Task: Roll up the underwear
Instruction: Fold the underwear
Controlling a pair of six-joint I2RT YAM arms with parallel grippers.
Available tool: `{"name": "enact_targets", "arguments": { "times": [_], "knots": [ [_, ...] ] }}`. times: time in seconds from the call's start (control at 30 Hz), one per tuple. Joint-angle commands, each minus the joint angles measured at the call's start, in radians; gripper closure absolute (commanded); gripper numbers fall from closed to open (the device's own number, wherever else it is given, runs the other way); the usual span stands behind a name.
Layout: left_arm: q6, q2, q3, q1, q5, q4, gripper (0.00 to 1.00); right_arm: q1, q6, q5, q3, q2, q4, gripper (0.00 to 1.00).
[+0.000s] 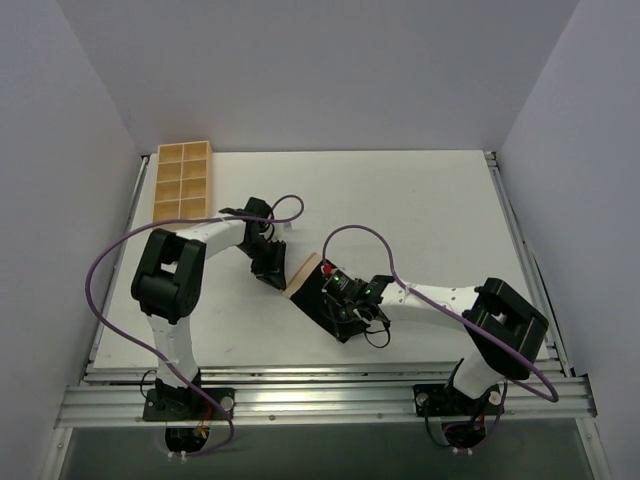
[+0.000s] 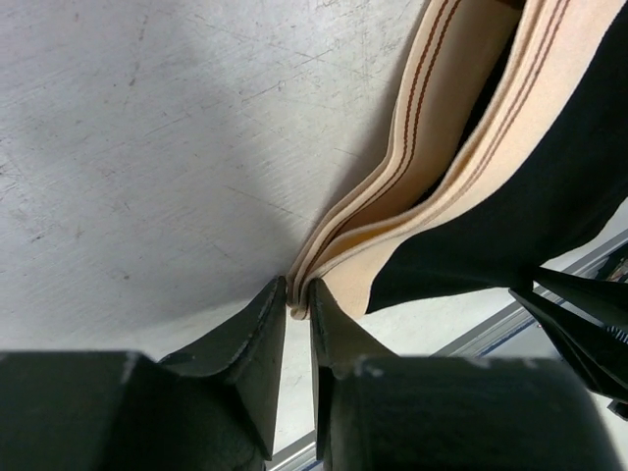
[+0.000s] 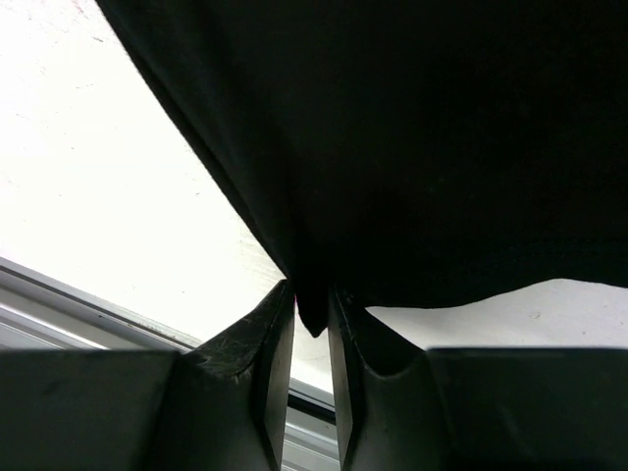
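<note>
Left gripper [image 2: 298, 294] clamps the underwear [image 1: 304, 273] at its waistband [image 2: 432, 128] (stripes legible only in wrist view); right gripper [image 3: 312, 304] clamps its black hem; tray [image 1: 182, 180] well apart.

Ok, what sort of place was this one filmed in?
Probably a lab robot cell: a white table boxed in by plain white panels, and an aluminium rail at its near edge carrying the left arm base and right arm base.

Compartment tray [image 1: 183, 180] — far-left (wooden)
</note>
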Motion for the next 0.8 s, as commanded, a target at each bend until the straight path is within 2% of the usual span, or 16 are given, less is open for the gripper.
{"name": "enact_targets", "arguments": {
  "times": [0.0, 0.27, 0.4, 0.57, 0.7, 0.77],
  "knots": [
    [0.007, -0.042, -0.016, 0.019, -0.039, 0.04, 0.73, 0.002, -0.015, 0.045, 0.003, 0.002, -0.088, 0.82],
    [-0.005, -0.102, -0.027, 0.019, -0.07, 0.02, 0.67, 0.002, -0.004, 0.035, 0.054, -0.046, -0.137, 0.81],
    [-0.055, -0.148, 0.008, 0.019, -0.12, 0.008, 0.66, 0.002, 0.024, 0.034, 0.138, -0.09, -0.191, 0.8],
    [-0.138, -0.194, 0.019, -0.009, -0.113, 0.051, 0.65, -0.024, 0.054, 0.081, 0.238, -0.112, -0.253, 0.79],
    [-0.214, -0.202, 0.015, -0.052, -0.073, 0.117, 0.65, -0.122, 0.077, 0.153, 0.249, -0.122, -0.289, 0.79],
    [-0.259, -0.203, -0.004, -0.073, -0.053, 0.152, 0.65, -0.229, 0.07, 0.169, 0.214, -0.136, -0.283, 0.8]
  ]
}}
